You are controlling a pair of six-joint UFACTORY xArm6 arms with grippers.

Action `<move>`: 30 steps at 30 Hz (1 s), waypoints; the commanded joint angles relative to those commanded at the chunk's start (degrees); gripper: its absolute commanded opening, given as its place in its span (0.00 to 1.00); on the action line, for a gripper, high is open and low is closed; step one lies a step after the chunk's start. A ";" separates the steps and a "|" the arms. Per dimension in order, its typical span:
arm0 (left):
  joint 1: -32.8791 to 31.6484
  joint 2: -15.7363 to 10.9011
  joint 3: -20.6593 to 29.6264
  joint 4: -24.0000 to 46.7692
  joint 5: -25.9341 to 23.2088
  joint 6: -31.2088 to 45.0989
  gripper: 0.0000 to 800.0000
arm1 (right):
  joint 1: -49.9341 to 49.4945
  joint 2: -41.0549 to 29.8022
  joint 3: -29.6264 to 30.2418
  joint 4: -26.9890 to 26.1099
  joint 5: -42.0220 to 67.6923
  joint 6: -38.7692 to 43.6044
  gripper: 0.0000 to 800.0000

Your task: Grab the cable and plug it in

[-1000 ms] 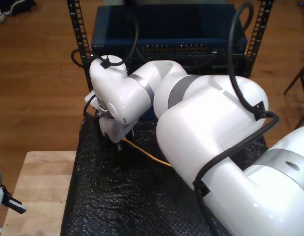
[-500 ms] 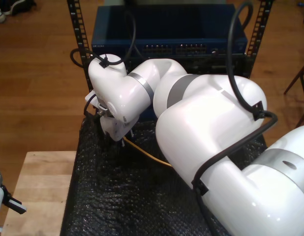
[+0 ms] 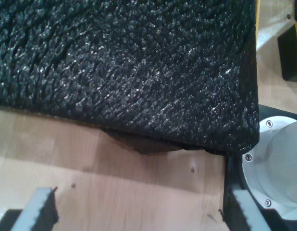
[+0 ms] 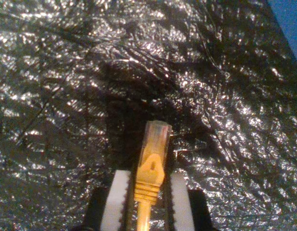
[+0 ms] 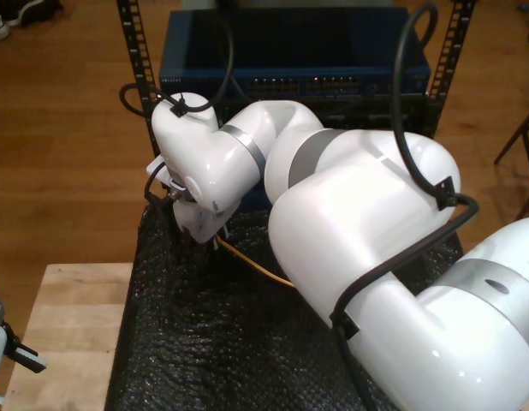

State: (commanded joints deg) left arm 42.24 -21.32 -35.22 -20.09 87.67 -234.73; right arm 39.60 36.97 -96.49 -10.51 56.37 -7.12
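The yellow-orange cable (image 4: 147, 180) ends in a clear plug (image 4: 156, 137) that sticks out beyond my second gripper (image 4: 149, 197), which is shut on the cable's boot just behind the plug. The plug points out over the black bubble mat (image 4: 67, 72). In the exterior view this gripper (image 5: 199, 233) hangs under the big white arm near the mat's far edge, and the cable (image 5: 260, 268) trails out from under the arm. My first gripper (image 3: 141, 214) is open, with its toothed fingers (image 3: 40, 207) wide apart over the wooden table (image 3: 115, 183) beside the mat's edge.
A blue network switch (image 5: 290, 51) with rows of ports (image 5: 312, 86) sits in a black rack (image 5: 136, 60) just beyond the mat. Thick black robot cables (image 5: 401, 94) loop near it. The white arm (image 5: 367, 231) covers much of the mat. A round metal base (image 3: 278, 168) stands on the table beside the mat.
The second arm's wrist has shifted slightly up and toward the exterior view's left, nearer the rack, with the cable still in its grip.
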 joint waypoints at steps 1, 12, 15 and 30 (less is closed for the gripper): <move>0.00 0.00 0.00 0.00 0.00 0.00 1.00 | 0.00 0.00 0.00 0.00 0.00 -0.09 0.19; -0.09 0.09 0.00 0.00 -0.09 0.00 1.00 | -0.09 0.00 0.00 -0.44 0.26 -0.09 0.08; -0.09 0.09 0.00 0.00 -0.09 0.00 1.00 | -0.09 0.00 -0.09 -0.70 1.05 -0.18 0.05; -0.44 0.35 0.00 0.00 1.32 0.09 1.00 | -0.53 -4.57 0.70 0.00 2.90 -26.02 0.01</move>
State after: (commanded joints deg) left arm 41.80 -20.97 -35.22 -20.09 88.99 -234.64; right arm 39.08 32.40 -95.79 -10.51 59.27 -33.14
